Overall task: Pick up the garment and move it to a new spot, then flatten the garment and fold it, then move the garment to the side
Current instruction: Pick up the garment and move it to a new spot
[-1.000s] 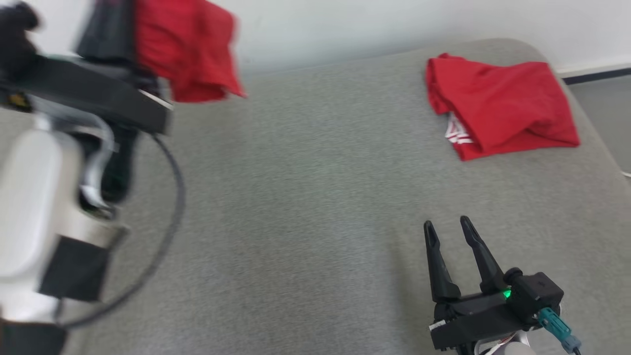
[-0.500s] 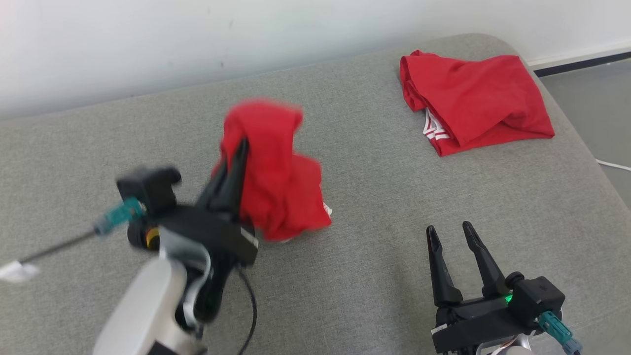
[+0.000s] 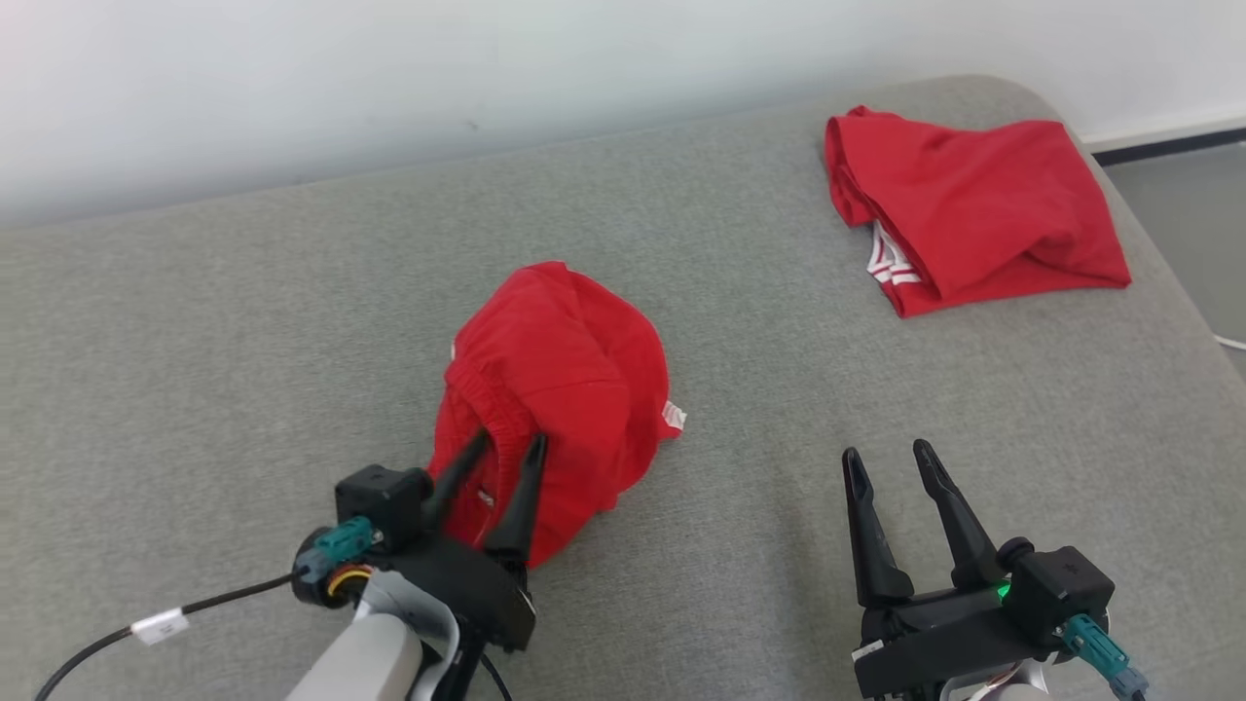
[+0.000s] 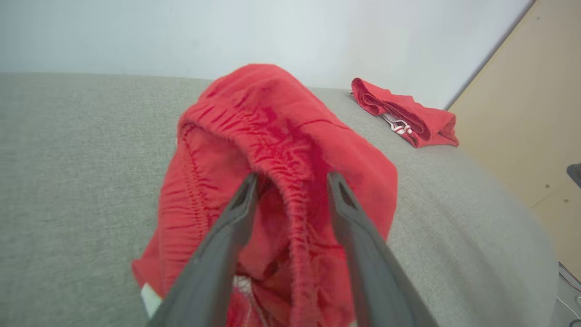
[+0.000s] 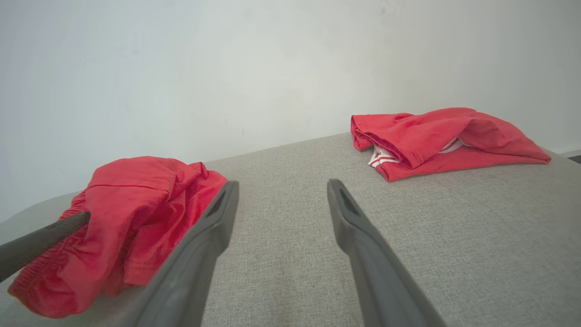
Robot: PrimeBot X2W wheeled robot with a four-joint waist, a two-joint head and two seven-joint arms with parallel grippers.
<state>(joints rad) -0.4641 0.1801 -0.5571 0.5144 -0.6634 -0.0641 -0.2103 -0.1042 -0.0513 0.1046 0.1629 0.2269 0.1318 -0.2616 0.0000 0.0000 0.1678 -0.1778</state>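
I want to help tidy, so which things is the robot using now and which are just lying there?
In the job:
crumpled red garment
left gripper, fingers open astride its waistband
right gripper, open and empty

Just lying about:
folded red garment at the grey cushion's far right corner

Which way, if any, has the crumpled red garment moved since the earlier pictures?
Yes. Against the folded red garment, which lies fixed, the crumpled red garment has come rightward, closer to it, and down from the air onto the grey surface.

On pad [image 3: 195, 341]: garment [image 3: 555, 389] centre; second garment [image 3: 973, 214] behind, right (near wall [image 3: 389, 78]).
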